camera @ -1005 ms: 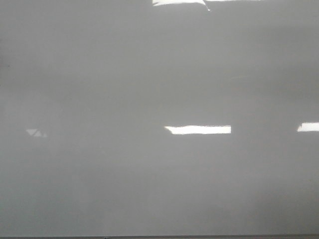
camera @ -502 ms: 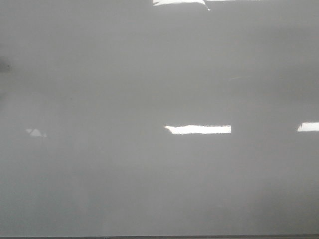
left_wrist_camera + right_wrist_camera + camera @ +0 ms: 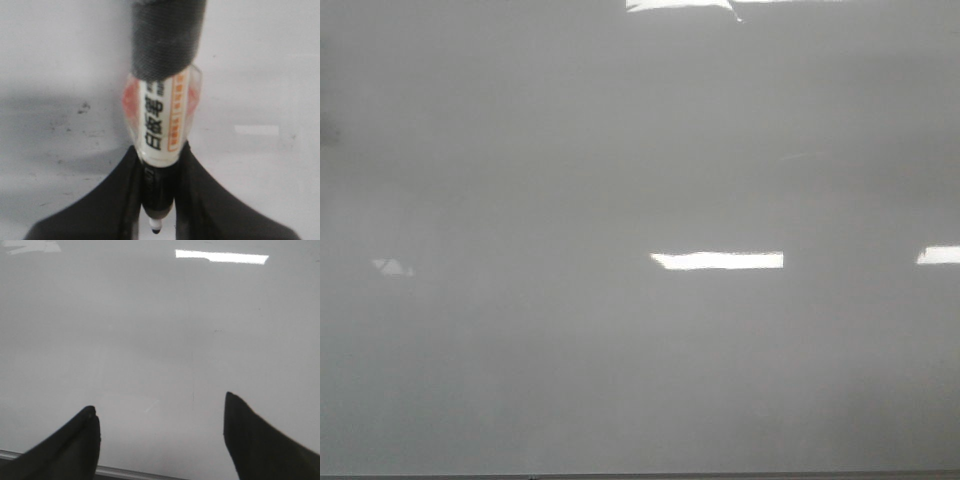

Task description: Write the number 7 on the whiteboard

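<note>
The whiteboard (image 3: 620, 380) fills the front view, glossy pale grey with bright light reflections. No number 7 shows on it in any view. Neither gripper appears in the front view. In the left wrist view my left gripper (image 3: 160, 150) is shut on a marker (image 3: 162, 115) with a white and orange label and dark tape round its upper barrel. The marker's uncapped dark tip (image 3: 156, 230) hangs over the whiteboard (image 3: 260, 75); whether it touches cannot be told. My right gripper (image 3: 159, 402) is open and empty above the whiteboard (image 3: 150, 330).
The board's thin dark bottom edge (image 3: 720, 476) runs along the front view, and its metal rim (image 3: 125, 472) lies close under the right gripper. A faint dark blur (image 3: 326, 128) sits at the front view's left edge. Small grey smudges (image 3: 82, 106) mark the board near the marker.
A faint dark blur still shows at the left edge of the front view, and a thin pale streak at the right middle. No line has appeared on the board.
</note>
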Motion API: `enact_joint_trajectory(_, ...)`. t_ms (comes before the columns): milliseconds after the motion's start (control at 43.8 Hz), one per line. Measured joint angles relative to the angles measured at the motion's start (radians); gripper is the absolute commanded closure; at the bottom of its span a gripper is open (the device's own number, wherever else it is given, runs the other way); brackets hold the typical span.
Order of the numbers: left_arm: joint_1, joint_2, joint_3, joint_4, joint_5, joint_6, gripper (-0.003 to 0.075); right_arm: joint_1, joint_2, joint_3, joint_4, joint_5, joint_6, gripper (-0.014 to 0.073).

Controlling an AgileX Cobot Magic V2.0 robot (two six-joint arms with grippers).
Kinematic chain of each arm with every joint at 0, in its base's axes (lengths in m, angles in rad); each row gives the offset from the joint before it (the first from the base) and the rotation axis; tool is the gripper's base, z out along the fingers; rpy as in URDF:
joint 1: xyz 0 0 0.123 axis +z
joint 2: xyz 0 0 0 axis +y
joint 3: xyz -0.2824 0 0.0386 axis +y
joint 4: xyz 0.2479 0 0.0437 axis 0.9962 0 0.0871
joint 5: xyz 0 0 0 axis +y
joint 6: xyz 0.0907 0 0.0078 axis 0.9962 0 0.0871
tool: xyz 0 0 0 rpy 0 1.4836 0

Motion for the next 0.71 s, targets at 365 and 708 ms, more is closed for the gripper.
enact_joint_trajectory(365,-0.036,-0.198,-0.041,0.001,0.303,0.133,0.0741,0.0,0.003,-0.038,0.0,0.051,0.0,0.0053)
enact_joint_trajectory(708,-0.333,-0.198,-0.16,-0.115,0.558,0.408,0.0741,0.0,0.084,-0.137,0.0,0.205,0.0,0.0054)
